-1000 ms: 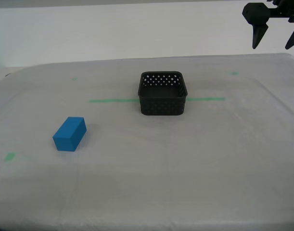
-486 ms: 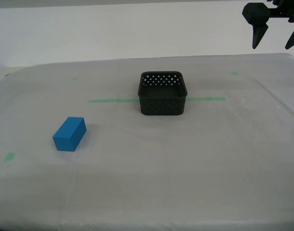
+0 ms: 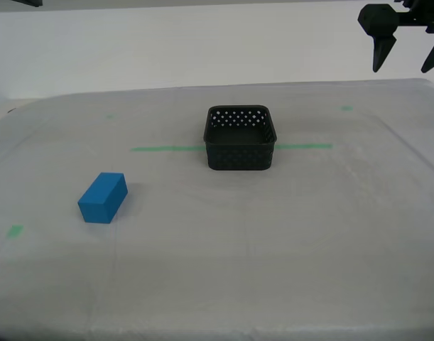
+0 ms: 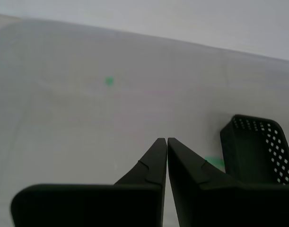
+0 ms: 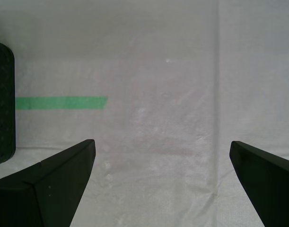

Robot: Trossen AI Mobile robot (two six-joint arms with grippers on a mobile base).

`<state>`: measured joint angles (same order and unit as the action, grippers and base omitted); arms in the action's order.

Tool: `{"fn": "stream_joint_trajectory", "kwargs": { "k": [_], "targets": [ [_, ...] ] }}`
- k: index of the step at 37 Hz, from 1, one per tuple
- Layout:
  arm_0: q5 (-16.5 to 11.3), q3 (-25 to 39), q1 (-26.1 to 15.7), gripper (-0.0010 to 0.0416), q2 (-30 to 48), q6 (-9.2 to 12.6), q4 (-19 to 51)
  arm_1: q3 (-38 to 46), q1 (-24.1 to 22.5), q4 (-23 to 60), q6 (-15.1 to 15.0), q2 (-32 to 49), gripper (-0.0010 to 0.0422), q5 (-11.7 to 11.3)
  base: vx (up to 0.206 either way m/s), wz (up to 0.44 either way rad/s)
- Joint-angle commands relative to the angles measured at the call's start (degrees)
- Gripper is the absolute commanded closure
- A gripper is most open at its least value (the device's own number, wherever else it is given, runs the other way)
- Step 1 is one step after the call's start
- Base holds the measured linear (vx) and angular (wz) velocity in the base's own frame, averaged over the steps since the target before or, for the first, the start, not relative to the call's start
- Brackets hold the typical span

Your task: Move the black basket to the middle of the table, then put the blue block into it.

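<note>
The black basket [image 3: 240, 138] stands upright and empty near the middle of the table [image 3: 288, 241], on the green tape line [image 3: 167, 148]. The blue block [image 3: 103, 197] lies on the cloth toward the exterior view's left, well apart from the basket. My first gripper [image 3: 401, 69] hangs open and empty high at the exterior view's right. Its wrist view shows its jaws wide apart [image 5: 162, 142] over bare cloth, with the basket's wall [image 5: 2, 104] at the edge. My second gripper [image 4: 164, 139] is shut and empty above the cloth, with the basket [image 4: 255, 151] off to one side.
Small green tape bits lie at the front of the exterior view's left [image 3: 15, 230] and at the back right [image 3: 346, 108]. One more shows in the second wrist view [image 4: 109, 81]. A pale wall stands behind the table. A dark sliver of an arm [image 3: 26, 2] shows at the top left edge.
A dark sliver of an arm has come into the exterior view's top left edge. The basket, the block and my first gripper have not moved.
</note>
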<state>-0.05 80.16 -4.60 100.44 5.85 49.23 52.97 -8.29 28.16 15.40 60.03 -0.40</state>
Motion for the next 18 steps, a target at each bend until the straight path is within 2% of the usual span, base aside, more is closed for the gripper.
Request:
{"fn": "stream_joint_trajectory", "kwargs": {
  "k": [1, 7, 18],
  "targets": [
    [0.0, 0.0, 0.0, 0.0007, 0.0, 0.0, 0.0, 1.0, -1.7, 4.6, 2.7, 0.0, 0.0412, 0.1, 0.0, 0.0],
    [0.0, 0.0, 0.0, 0.0007, 0.0, 0.0, 0.0, 1.3, -4.5, 12.1, 6.8, 0.0, 0.0412, 0.1, 0.0, 0.0],
    [0.0, 0.0, 0.0, 0.0007, 0.0, 0.0, 0.0, 1.3, -9.6, 19.6, 11.6, 0.0, 0.0412, 0.5, 0.0, 0.0]
  ]
}}
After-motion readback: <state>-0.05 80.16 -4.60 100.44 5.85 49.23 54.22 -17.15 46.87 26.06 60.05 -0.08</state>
